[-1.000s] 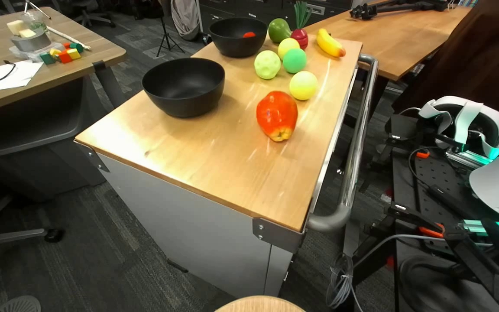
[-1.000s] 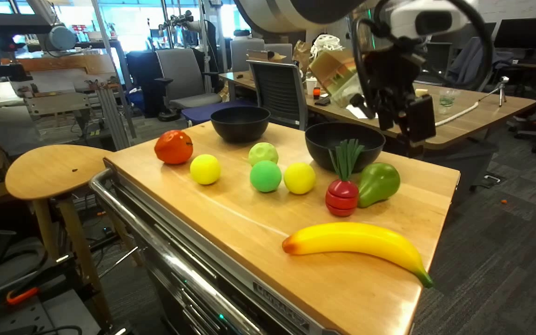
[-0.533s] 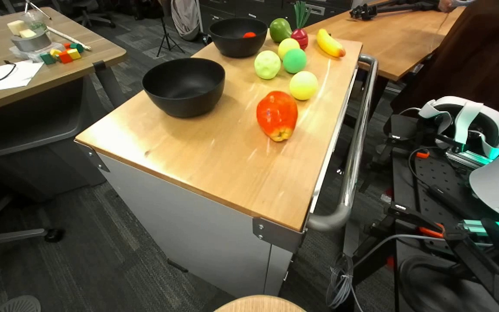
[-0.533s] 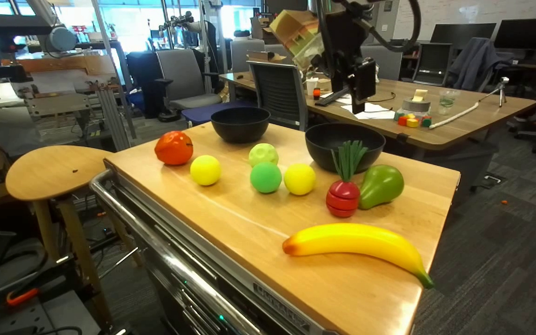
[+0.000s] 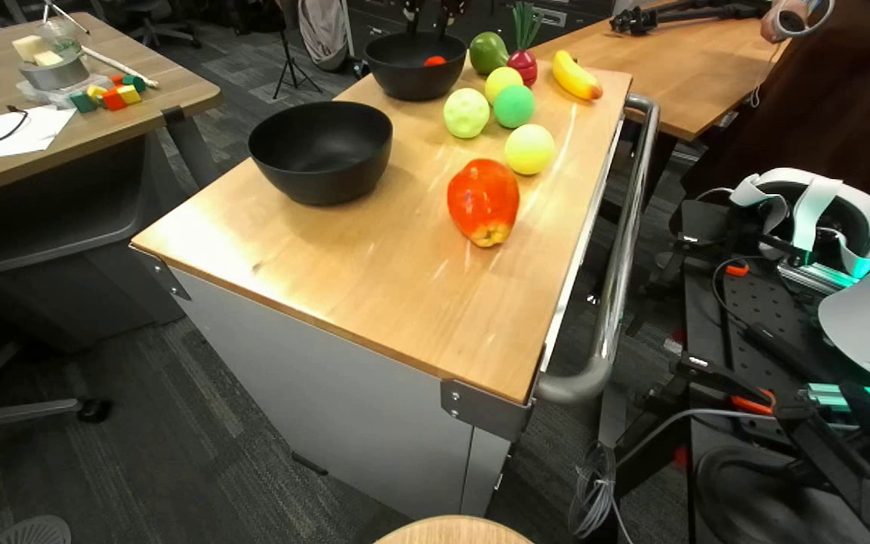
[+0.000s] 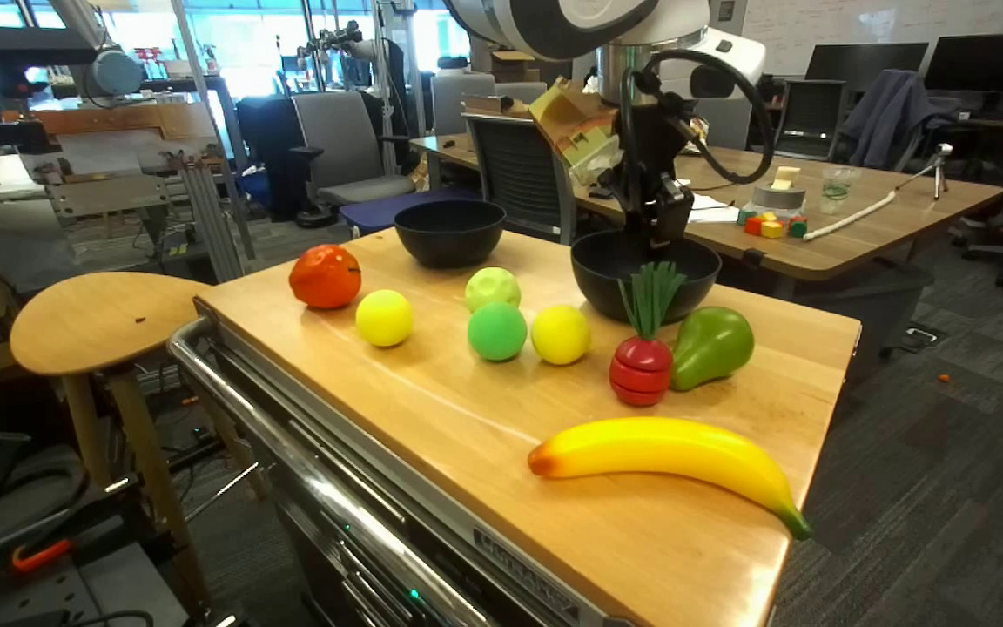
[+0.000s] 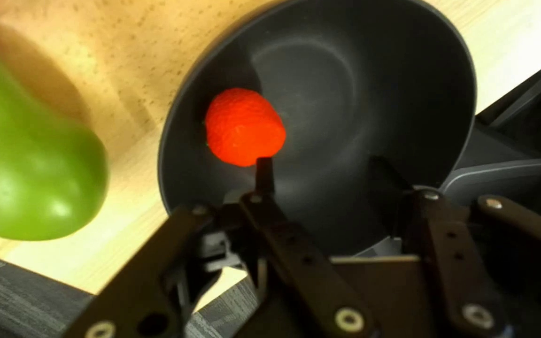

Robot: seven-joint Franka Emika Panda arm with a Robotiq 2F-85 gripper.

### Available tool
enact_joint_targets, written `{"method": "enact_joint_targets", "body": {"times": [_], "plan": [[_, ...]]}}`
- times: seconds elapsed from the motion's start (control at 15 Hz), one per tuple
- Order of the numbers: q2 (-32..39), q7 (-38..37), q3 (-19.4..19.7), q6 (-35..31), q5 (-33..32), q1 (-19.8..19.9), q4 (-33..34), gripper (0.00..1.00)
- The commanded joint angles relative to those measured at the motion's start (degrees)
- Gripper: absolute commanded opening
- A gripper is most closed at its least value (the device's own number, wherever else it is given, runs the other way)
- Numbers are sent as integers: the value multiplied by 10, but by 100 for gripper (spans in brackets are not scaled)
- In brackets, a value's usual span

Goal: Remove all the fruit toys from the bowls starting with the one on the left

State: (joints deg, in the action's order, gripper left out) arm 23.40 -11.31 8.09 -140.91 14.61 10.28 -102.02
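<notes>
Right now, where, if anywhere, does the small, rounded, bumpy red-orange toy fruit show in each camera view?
In an exterior view: the toy fruit, at top centre, inside the farther round, matte black bowl.
In an exterior view: not visible; the near wall of the right-hand bowl probably hides it.
Wrist view: the toy fruit, slightly above and left of centre, inside that bowl.
Shared landmark: green pear-shaped toy, beside that bowl in all three.

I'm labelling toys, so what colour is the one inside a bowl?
The toy is bright red-orange; it shows best in the wrist view.
</notes>
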Motion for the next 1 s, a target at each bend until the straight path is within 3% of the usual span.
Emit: {"method": "enact_joint_targets", "body": {"times": [0.0,0.27,0.6,0.67,0.73,0.87,0.93], "plan": [[38,-29,10,35,-17,1,55,85],[59,-45,21,53,-32,0,72,96],[85,-75,32,72,-56,-5,88,71],[90,-83,33,77,-61,-6,92,71],[95,-89,34,82,-65,-7,95,63],[103,-99,34,90,-67,-6,102,40],[106,-103,34,96,-66,-6,106,38]]}}
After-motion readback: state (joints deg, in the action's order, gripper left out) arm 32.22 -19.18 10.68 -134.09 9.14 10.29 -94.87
